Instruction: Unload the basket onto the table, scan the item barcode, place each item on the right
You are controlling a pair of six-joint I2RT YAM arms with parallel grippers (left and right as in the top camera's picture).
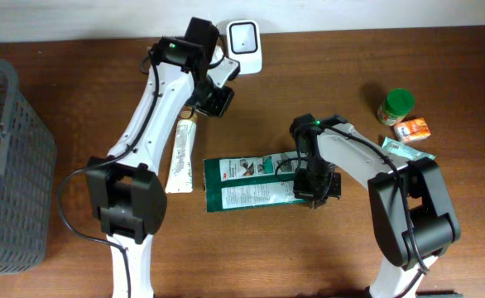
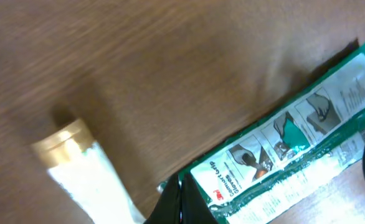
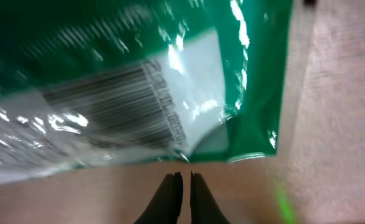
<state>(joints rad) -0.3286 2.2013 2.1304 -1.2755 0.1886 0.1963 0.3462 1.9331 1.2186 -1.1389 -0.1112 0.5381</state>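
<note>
The item is a flat green glove package (image 1: 251, 182) lying on the table, its printed label up. In the right wrist view its barcode (image 3: 120, 106) shows on the white panel just beyond my fingertips. My right gripper (image 1: 311, 197) (image 3: 184, 183) sits at the package's right end, shut, with nothing between its fingers. The white scanner (image 1: 245, 45) stands at the back edge. Just below it my left gripper (image 1: 216, 101) (image 2: 180, 205) hovers shut and empty. In its wrist view the package (image 2: 282, 149) lies ahead to the right.
A white tube with a gold cap (image 1: 180, 153) (image 2: 64, 146) lies left of the package. A grey basket (image 1: 7, 165) stands at the far left. A green-lidded jar (image 1: 396, 106), an orange box (image 1: 412, 128) and a teal packet (image 1: 404, 149) sit at the right.
</note>
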